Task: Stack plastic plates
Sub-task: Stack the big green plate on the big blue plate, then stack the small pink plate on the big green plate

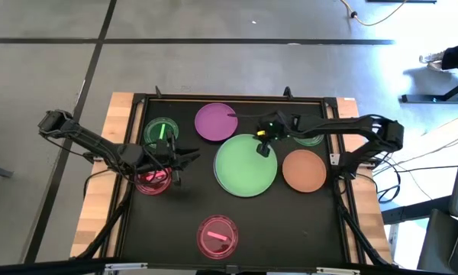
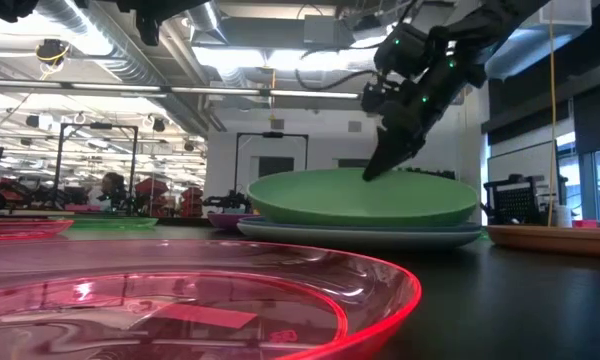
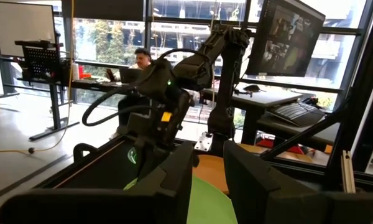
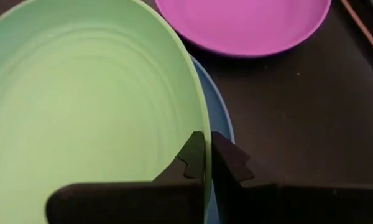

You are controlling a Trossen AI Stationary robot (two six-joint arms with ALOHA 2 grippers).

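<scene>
**Mia:** Where is the big green plate (image 1: 245, 166)?

**Sam:** It is in the middle of the black table (image 1: 305, 221). It sits on top of a blue plate (image 4: 219, 118). You can only see a thin blue edge sticking out from under it.

**Mia:** Who has it?

**Sam:** The right gripper (image 4: 205, 163). Its two fingers are pinched on the rim of the green plate, one finger inside the rim and one outside. The rim is squeezed between them.

**Mia:** Which side of the plate is that?

**Sam:** The far side, close to the purple plate (image 1: 215, 121). The rest of the green plate spreads away from the gripper, toward the front of the table.

**Mia:** What about the other arm?

**Sam:** The left gripper (image 1: 185, 158) is over on the left, by a small pink-red plate (image 1: 153, 179). Its fingers are apart and hold nothing. It is near the green plate's left edge, but the right gripper is the one touching it.

**Mia:** What else is left to stack?

**Sam:** An orange plate (image 1: 304, 169) lies just to the right of the green one. A small green plate (image 1: 161, 131) is at the back left. Another pink-red plate (image 1: 217, 235) is at the front.

**Mia:** So what comes next?

**Sam:** I think the green plate looks placed. The fingers would need to open and lift straight up off the rim, so they don't drag the plate sideways off the blue one.
</scene>
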